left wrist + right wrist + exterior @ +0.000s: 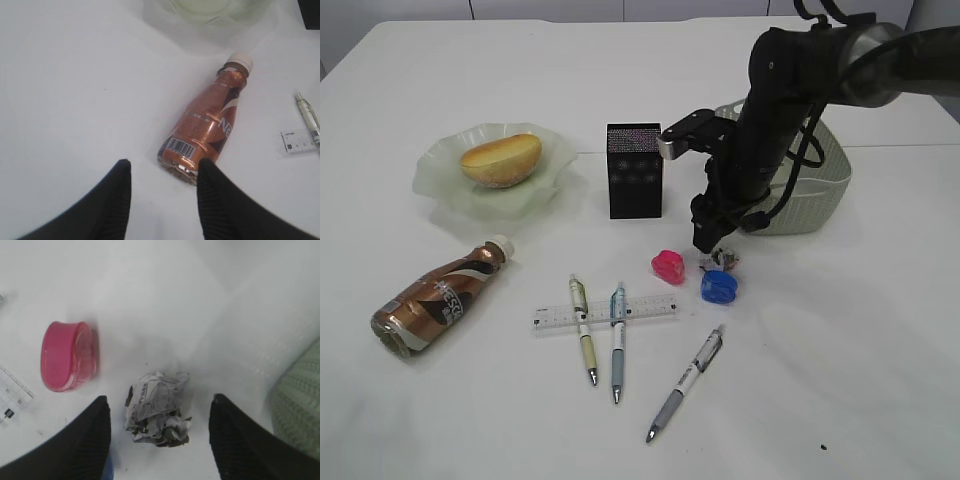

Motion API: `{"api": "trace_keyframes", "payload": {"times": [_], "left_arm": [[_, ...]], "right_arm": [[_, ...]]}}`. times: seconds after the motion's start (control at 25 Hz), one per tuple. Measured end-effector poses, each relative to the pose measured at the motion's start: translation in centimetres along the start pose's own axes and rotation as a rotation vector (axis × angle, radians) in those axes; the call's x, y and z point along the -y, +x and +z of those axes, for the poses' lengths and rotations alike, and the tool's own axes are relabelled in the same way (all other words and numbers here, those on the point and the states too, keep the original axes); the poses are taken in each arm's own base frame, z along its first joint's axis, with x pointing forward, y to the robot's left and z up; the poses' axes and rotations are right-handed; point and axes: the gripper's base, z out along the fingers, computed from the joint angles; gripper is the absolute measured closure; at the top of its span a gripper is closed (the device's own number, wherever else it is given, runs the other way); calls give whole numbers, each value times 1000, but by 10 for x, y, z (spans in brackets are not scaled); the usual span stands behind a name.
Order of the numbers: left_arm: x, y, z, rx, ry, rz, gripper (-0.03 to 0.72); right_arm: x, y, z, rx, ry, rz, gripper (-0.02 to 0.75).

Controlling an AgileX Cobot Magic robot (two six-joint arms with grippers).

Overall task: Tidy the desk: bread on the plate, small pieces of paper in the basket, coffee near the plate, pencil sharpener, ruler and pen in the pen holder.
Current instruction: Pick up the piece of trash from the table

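My right fingers stood spread around the crumpled paper on the table (pink sharpener at ten o'clock); my left fingers hung spread by the coffee bottle.

- We read "NESCAFÉ" only in part on the coffee bottle: the wrist view shows just "NE".
- Barcode on bottle label, digits illegible.
- Ruler graduations too small to read.
- Print on paper ball illegible.
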Motion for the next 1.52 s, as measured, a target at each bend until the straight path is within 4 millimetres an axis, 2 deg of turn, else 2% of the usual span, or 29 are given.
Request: {"api": "trace_keyframes", "payload": {"times": [0.36,0.56,0.68,1.12,1.52], "left_arm": [[0,0,0,-1,-1,2,370],[0,0,0,-1,-2,4,370],[-1,1,0,-9,-6,8,370],[-2,2,0,-17,-16,26,370],[-2,2,0,-17,-16,26,370]], "right_arm": [[-1,-2,-5,-1,1,27,250],[-16,-12,-12,-4,29,1,250],[-22,-15,-11,-14,41,16,250],[-17,-12,-12,-39,92,100,250],[-32,-20,-10,-78,200,141,250]]}}
